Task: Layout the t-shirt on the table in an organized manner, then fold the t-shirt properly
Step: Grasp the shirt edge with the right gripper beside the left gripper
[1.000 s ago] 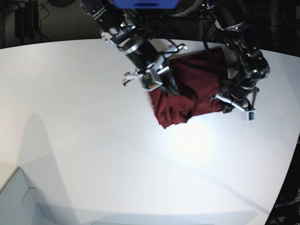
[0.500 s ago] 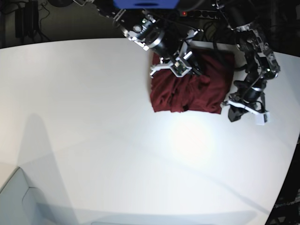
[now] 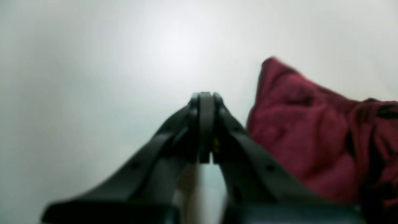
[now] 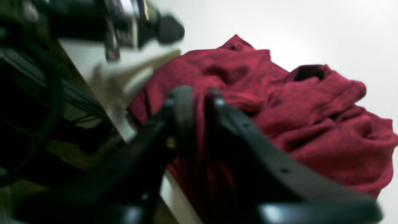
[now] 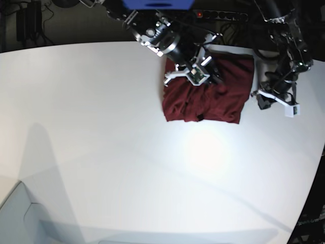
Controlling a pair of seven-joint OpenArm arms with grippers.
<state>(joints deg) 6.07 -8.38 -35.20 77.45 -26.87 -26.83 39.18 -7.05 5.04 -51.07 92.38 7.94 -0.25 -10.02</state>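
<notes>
T-shirt (image 5: 205, 99) lies bunched at far edge of table (image 5: 101, 127), nr the arm bases. Left gripper (image 3: 205, 124) pinched shut on nothing, just beside the cloth. Right gripper (image 4: 199, 102) over the bunch; blurred, so can't tell if gripping. Risk: a pull on a stray fold drags the heap off that edge. Only right wrist view shows the collar opening; base view shows the overall outline.

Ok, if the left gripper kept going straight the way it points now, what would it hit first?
Probably bare table. The left gripper is shut and aims past the t-shirt, which lies just to one side of its line. Depth is unclear.
</notes>
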